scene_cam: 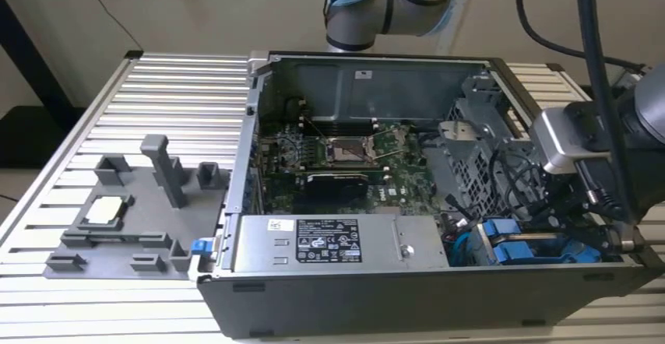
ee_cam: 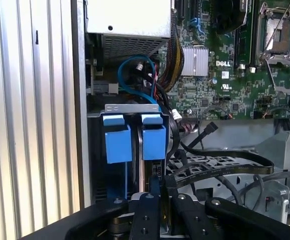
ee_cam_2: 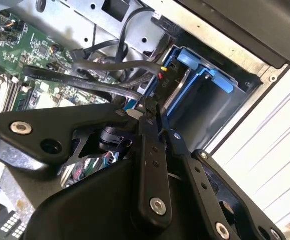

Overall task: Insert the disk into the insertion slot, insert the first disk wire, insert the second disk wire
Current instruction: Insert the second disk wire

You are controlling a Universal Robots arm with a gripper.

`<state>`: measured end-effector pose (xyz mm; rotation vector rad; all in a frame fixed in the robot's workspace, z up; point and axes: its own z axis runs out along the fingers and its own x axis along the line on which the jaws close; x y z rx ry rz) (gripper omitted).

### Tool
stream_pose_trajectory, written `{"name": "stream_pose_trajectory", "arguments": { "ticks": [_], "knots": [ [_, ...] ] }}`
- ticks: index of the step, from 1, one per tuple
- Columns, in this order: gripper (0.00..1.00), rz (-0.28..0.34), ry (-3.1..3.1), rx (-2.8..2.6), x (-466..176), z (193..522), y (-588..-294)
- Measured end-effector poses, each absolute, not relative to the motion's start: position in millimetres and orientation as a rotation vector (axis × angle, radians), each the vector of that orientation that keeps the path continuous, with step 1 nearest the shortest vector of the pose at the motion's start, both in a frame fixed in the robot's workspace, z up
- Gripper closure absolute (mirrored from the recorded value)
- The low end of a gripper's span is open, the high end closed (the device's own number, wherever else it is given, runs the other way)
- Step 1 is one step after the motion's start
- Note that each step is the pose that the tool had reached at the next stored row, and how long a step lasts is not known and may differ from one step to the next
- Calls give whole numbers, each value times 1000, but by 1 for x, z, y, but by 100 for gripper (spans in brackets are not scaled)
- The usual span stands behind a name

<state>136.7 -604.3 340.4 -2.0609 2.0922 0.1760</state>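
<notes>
An open computer case (scene_cam: 311, 297) is being shown on a slatted table (scene_cam: 156, 87). The disk (ee_cam: 153, 140) is seated in the blue bay at the exterior view's right. The gripper (ee_cam: 160, 192) is being held pinched on a black wire (ee_cam: 219, 167) beside it, positioned for plugging in.

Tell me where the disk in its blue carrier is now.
The disk sits inside the drive bay of the computer case, beside the second blue carrier; in the exterior view this is the case's front right corner, near the power supply.
</notes>
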Motion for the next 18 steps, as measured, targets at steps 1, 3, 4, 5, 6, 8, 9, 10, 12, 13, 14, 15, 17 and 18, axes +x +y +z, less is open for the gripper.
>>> {"name": "stream_pose_trajectory", "arguments": {
  "ticks": [1,3,4,5,6,8,9,10,12,13,14,15,17,18],
  "knots": [
    [84,177,2092,-2060,137,340,-604],
    [84,180,2091,-2058,137,340,-604],
    [84,181,2090,-2057,137,339,-604],
    [84,182,2090,-2057,137,339,-604],
    [84,183,2089,-2056,138,339,-604],
    [84,185,2088,-2055,138,338,-604],
    [84,186,2088,-2055,138,338,-604],
    [84,186,2088,-2054,138,337,-604],
    [84,186,2089,-2054,138,336,-604],
    [84,185,2089,-2054,138,335,-604],
    [84,185,2089,-2054,138,334,-604],
    [84,185,2090,-2054,138,334,-604],
    [84,185,2090,-2053,138,334,-604],
    [84,185,2090,-2053,138,333,-604]
  ]
}}
